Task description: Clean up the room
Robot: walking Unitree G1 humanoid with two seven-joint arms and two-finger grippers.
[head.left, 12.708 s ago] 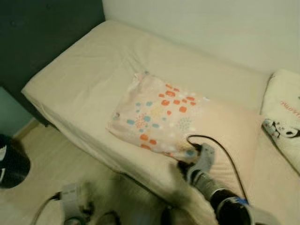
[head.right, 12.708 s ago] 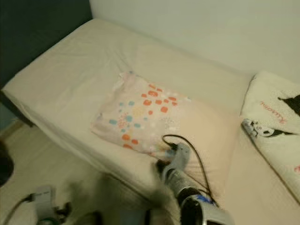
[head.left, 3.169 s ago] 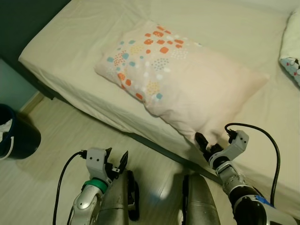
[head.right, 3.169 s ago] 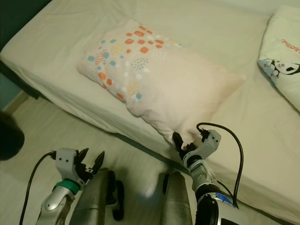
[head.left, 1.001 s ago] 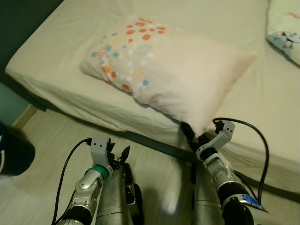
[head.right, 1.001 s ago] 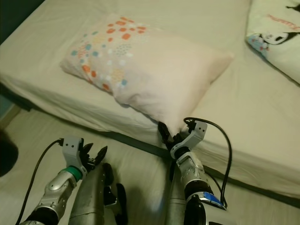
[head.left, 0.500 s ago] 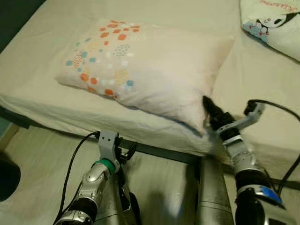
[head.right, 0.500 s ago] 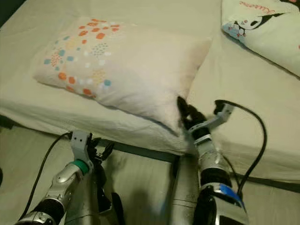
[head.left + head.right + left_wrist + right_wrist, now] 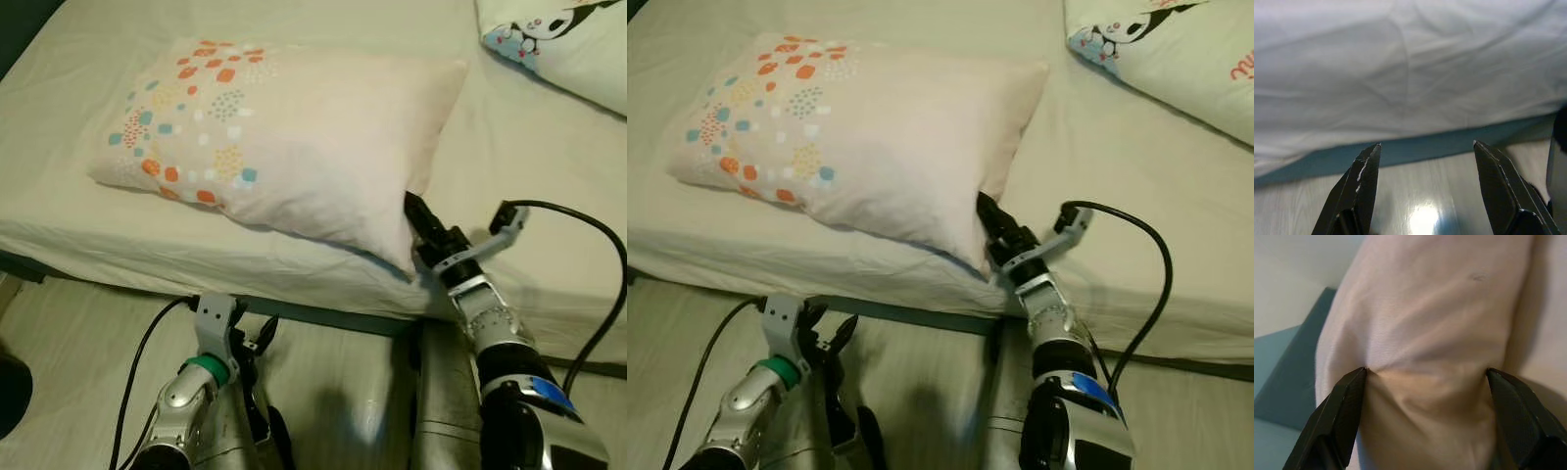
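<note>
The right gripper [image 9: 1425, 382] has its spread fingers pressed around the pillow [image 9: 294, 137] corner (left gripper [image 9: 1425, 161] open, idle).

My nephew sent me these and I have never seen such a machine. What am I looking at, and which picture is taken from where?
This is a walking humanoid robot tidying a bedroom. The two wide pictures come from cameras on its head, looking down at a cream-sheeted bed. The two close-ups come from cameras on its wrists. On the bed lie a pale pink pillow with orange and blue dots and a white panda-print cushion. The right gripper, two black fingers, is open around the pillow's near corner, pressing into the fabric. The left gripper hangs open, low by the wooden floor.
</note>
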